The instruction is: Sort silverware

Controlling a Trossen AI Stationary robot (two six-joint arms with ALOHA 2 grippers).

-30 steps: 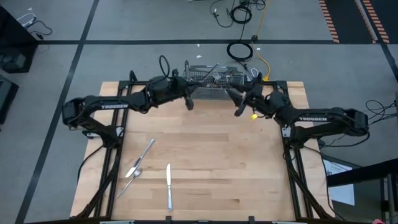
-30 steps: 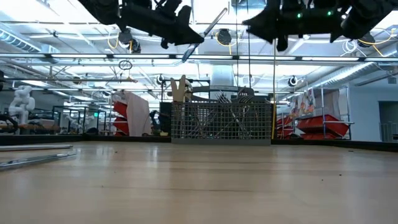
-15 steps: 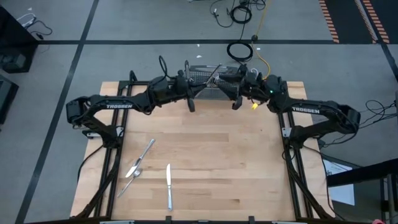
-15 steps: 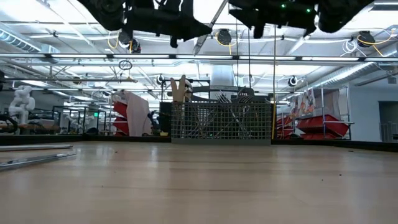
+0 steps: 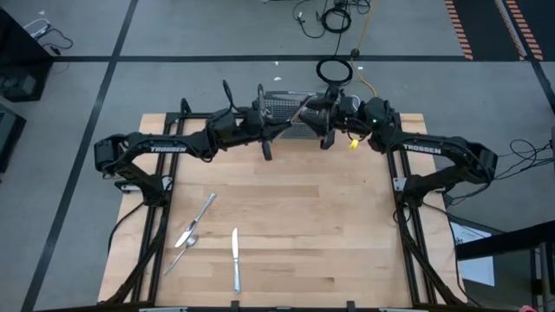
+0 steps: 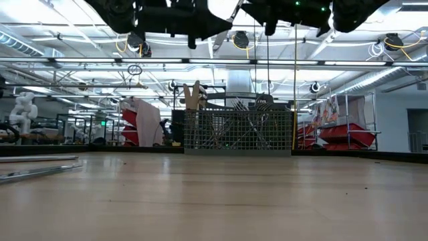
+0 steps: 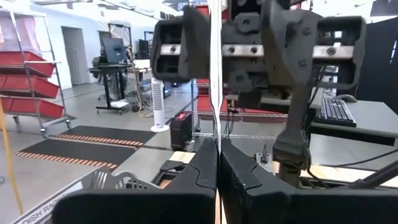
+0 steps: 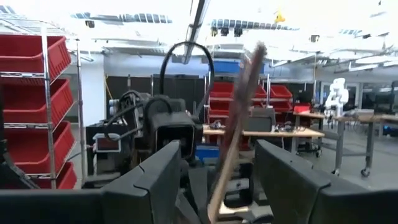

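My left gripper (image 5: 276, 128) is shut on one slim piece of silverware (image 5: 293, 113) above the table's far middle, over the grey wire-mesh basket (image 6: 237, 130). The piece slants up toward my right gripper (image 5: 321, 117), which is open. In the right wrist view its free end (image 8: 239, 118) stands between the spread fingers and touches neither. The basket stands on the far edge with more silverware upright in it. A fork and two knives (image 5: 234, 260) lie flat at the near left. My left gripper pinches the piece near its middle between its two fingers (image 7: 199, 168). The fingers come about level from the table's left. The piece, seen edge-on, stands up out of the fingers and is lifted clear of the basket and table.
Bare wooden tabletop (image 5: 295, 225) fills the middle and right. The two arms nearly meet over the basket (image 5: 290, 108). Cables (image 5: 334, 71) lie on the floor beyond the far edge.
My right gripper has risen and gone toward the far edge and the table's left, up to my left gripper; the held piece now stands between its fingers. My left gripper has tipped the piece more upright and otherwise stayed in place.
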